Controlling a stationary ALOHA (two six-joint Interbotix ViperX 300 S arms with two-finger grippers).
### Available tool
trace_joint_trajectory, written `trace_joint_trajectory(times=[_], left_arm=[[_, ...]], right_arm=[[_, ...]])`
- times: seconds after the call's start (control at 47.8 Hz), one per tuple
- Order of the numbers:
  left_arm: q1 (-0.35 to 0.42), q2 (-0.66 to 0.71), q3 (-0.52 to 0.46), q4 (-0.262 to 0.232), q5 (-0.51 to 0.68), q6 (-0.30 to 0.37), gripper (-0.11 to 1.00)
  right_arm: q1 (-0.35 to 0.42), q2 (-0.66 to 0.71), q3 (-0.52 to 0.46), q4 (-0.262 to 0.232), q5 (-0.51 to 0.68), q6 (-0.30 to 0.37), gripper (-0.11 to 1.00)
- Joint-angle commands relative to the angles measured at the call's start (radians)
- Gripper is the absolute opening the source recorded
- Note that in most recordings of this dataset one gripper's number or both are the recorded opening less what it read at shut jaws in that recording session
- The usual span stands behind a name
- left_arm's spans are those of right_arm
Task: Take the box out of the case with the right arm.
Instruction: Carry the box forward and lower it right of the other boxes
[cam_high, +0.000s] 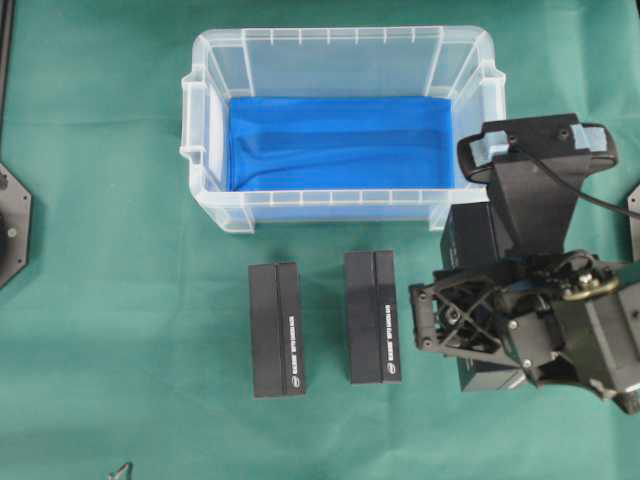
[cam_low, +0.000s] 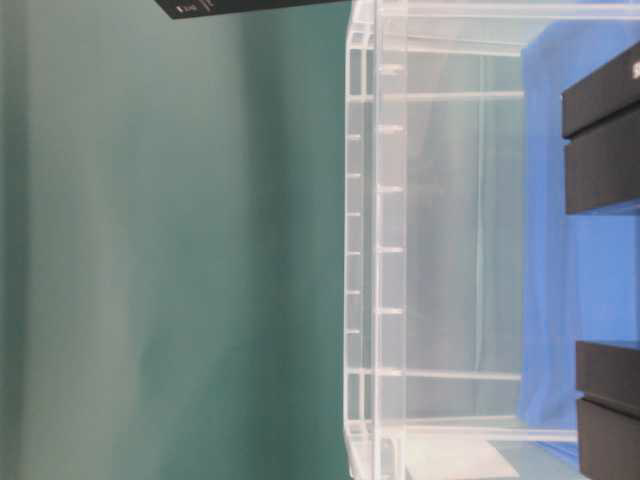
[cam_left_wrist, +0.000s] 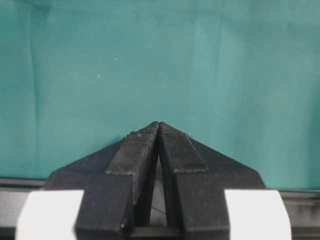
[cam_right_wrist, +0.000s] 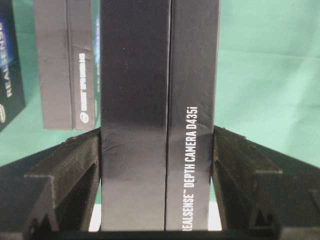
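The case (cam_high: 212, 110) is a clear bin lined with a blue sheet, and no box lies in it. My right gripper (cam_high: 470, 312) is outside it, just in front of its right corner. It is shut on a black box (cam_right_wrist: 157, 100), with one finger (cam_right_wrist: 65, 170) pressed on each long side. In the overhead view that box (cam_high: 487, 376) is mostly covered by the arm. Whether it rests on the cloth or hangs above it I cannot tell. The left gripper (cam_left_wrist: 159, 126) is shut and empty over bare green cloth.
Two more black boxes (cam_high: 277, 328) (cam_high: 372, 315) lie side by side on the green cloth in front of the case. The table-level view shows the case wall (cam_low: 380, 250) close up, with dark boxes (cam_low: 603, 150) behind it.
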Motion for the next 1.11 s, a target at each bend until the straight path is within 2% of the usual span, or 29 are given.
trace_joint_trajectory(times=[0.0, 0.397, 0.669, 0.836, 1.087], left_arm=[[0.002, 0.003, -0.028, 0.002, -0.005, 0.000, 0.00], [0.002, 0.003, -0.028, 0.003, -0.005, 0.000, 0.00], [0.002, 0.003, -0.028, 0.003, -0.003, 0.000, 0.00], [0.000, 0.003, -0.026, 0.003, -0.003, 0.000, 0.00], [0.000, 0.003, -0.028, 0.003, -0.002, 0.000, 0.00]], right_arm=[[0.002, -0.035, -0.023, -0.005, 0.005, 0.002, 0.64], [0.002, -0.025, 0.012, -0.002, -0.052, 0.006, 0.64], [0.002, -0.015, 0.092, 0.005, -0.130, 0.009, 0.64], [0.002, -0.003, 0.207, 0.006, -0.206, 0.017, 0.64], [0.002, 0.009, 0.416, 0.002, -0.403, 0.107, 0.64]])
